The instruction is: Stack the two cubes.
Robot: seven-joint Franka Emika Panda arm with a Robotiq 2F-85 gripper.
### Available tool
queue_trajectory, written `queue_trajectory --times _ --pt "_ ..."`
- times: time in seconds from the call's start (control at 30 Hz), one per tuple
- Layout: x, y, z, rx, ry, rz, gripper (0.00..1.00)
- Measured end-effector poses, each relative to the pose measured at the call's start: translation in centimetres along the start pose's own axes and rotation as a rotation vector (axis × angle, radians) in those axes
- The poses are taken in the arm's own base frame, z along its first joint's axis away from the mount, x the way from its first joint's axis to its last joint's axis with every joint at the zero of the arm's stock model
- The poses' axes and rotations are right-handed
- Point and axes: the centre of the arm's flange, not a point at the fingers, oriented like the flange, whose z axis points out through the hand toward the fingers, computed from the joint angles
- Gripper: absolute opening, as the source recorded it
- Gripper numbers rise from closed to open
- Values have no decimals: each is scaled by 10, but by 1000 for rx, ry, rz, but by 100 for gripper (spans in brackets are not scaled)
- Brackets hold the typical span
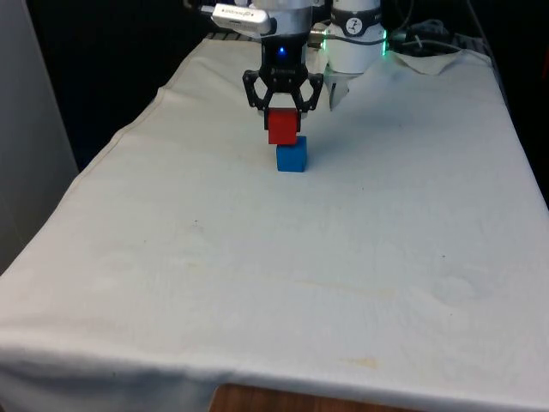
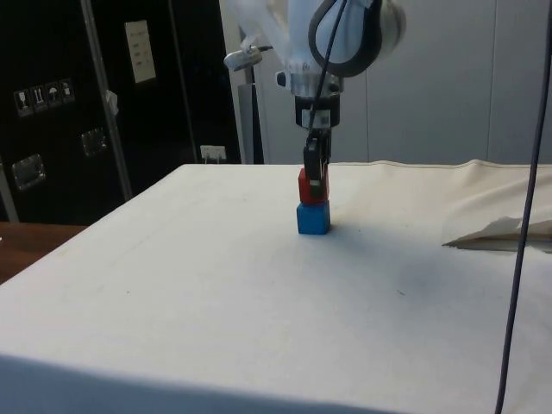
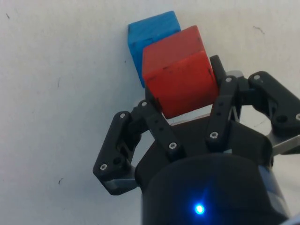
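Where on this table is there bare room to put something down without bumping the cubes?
The white cloth lies bare between the blue cube and the near edge, and along both long sides. It is crowded only at the far end, where the end effector holds the red cube over the blue one.

The arm (image 2: 345, 34) was white, with rounded, glossy housings and a dark band at one joint. A black cable (image 2: 321, 52) looped across the housing in the side view and ran down toward the wrist. The base (image 1: 356, 39) was a white cylinder with a green light at its edge. The gripper (image 1: 283, 110) was black, built of hinged linkage bars on each side. Small silver screws (image 3: 172, 146) marked the linkage pivots in the wrist view. Below the linkages sat a rounded black body (image 3: 211, 187), with grey metal parts showing at both sides.
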Motion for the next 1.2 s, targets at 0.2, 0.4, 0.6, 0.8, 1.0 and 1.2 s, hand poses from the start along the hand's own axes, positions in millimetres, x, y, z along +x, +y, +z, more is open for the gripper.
queue_trajectory --times 0.2,0.4,0.6,0.8,1.0,1.2 --pt "-1 0 4 -3 -2 -1 5" --pt "0 0 4 -3 -2 -1 5" --pt "0 -1 4 -3 -1 -3 5" --pt "1 -1 3 -3 2 -5 5" --pt "2 -3 2 -2 5 -6 5" --pt "2 -4 2 -2 4 -6 5"
